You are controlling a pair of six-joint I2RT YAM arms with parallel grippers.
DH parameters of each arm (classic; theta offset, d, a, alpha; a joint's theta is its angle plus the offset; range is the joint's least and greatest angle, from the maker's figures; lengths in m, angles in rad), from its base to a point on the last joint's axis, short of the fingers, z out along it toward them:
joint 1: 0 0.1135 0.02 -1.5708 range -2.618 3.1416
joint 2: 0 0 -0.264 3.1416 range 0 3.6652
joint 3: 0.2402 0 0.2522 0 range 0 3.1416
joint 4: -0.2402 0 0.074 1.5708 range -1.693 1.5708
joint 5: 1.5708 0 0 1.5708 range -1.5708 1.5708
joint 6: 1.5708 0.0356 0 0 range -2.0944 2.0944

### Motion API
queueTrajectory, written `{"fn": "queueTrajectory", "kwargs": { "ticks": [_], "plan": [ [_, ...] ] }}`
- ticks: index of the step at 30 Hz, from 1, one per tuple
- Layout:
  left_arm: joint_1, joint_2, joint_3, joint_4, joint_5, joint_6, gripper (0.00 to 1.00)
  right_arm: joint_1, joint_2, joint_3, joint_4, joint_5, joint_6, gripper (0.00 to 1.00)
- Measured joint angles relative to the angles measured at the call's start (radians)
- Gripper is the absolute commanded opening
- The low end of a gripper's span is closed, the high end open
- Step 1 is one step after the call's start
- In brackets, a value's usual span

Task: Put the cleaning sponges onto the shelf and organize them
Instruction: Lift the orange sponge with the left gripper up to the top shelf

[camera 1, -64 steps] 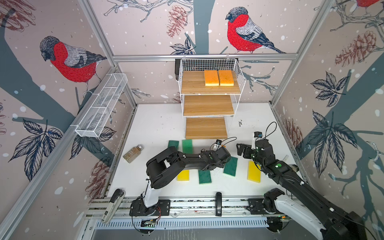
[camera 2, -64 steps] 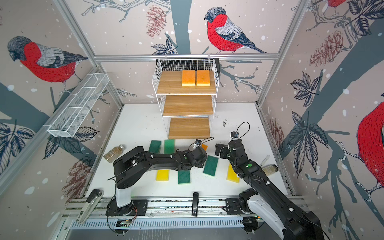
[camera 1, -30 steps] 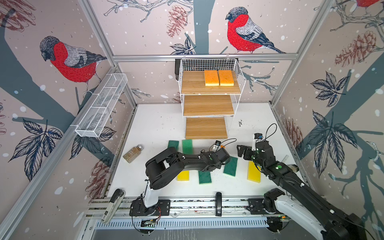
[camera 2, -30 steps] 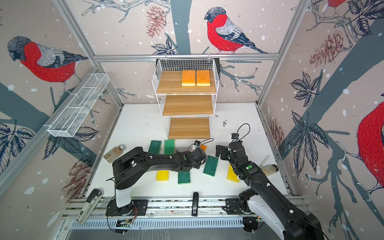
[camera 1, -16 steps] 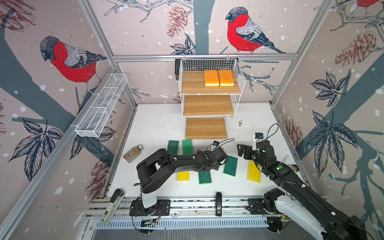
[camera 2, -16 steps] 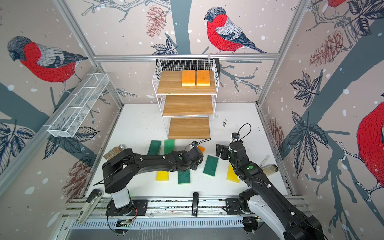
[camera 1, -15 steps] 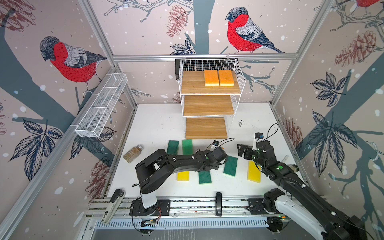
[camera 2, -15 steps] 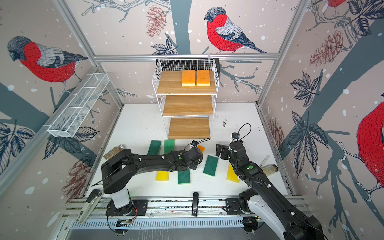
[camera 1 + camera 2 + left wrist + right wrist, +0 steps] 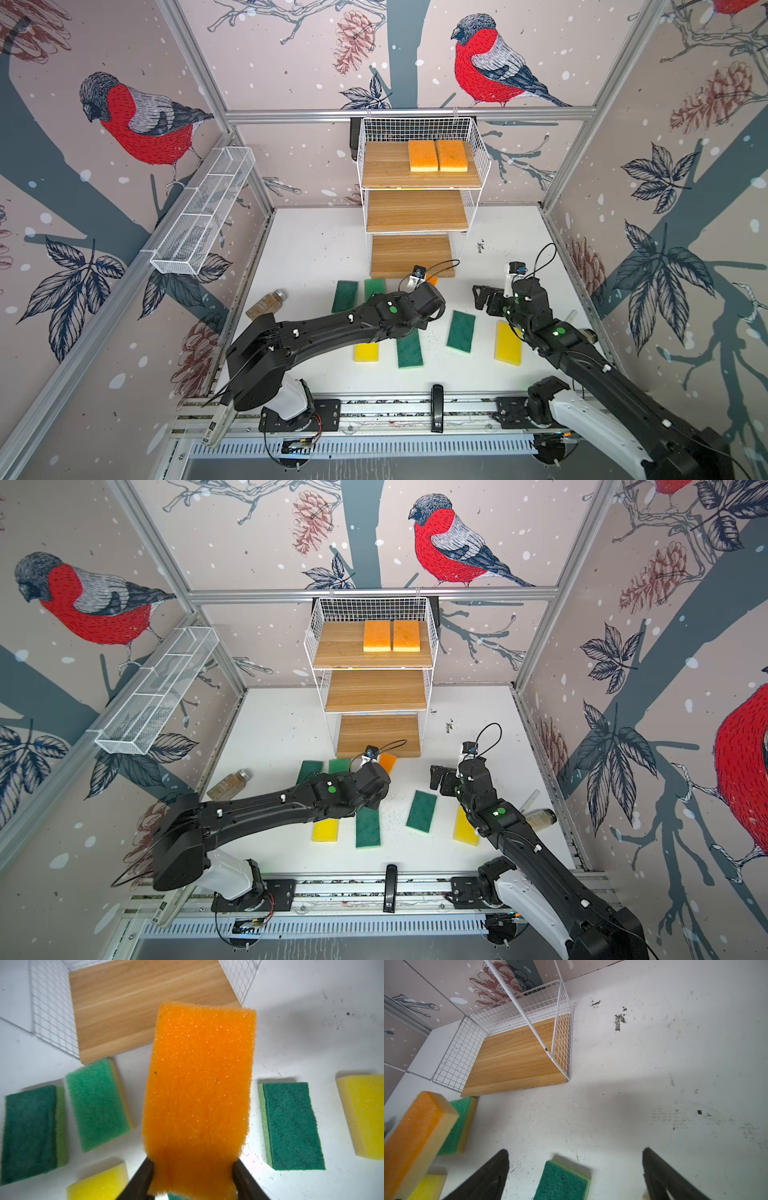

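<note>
While the left gripper [image 9: 192, 1166] clamps an orange sponge [image 9: 199, 1084] mostly hidden from above, the right gripper [image 9: 575, 1153] gapes empty.

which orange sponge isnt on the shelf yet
The orange sponge clamped in the left gripper; the other two lie side by side on the shelf's top board.

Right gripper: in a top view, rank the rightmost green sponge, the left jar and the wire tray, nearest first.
1. Green sponge, close by the right gripper, right of centre.
2. Jar, far over on the left.
3. Tray, higher up and farther left.
</note>
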Motion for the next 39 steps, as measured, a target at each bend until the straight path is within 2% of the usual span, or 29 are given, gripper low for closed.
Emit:
{"fn": "queueTrajectory", "kwargs": {
  "ticks": [13,19,29,39],
  "plan": [
    [0.000,-0.280,0.067,-0.141,-0.164,0.018,0.52,0.000,0.001,0.021,0.002,-0.016,-0.004,1.00],
    [0.002,-0.343,0.179,-0.192,-0.240,0.061,0.53,0.000,-0.002,0.020,0.003,-0.026,-0.005,1.00],
    [0.039,-0.285,0.419,-0.203,-0.284,0.214,0.54,0.000,-0.020,0.032,0.003,-0.040,-0.015,1.00],
    [0.125,-0.064,0.755,-0.211,-0.291,0.337,0.55,0.000,-0.022,0.030,0.019,-0.058,-0.029,1.00]
  ]
}}
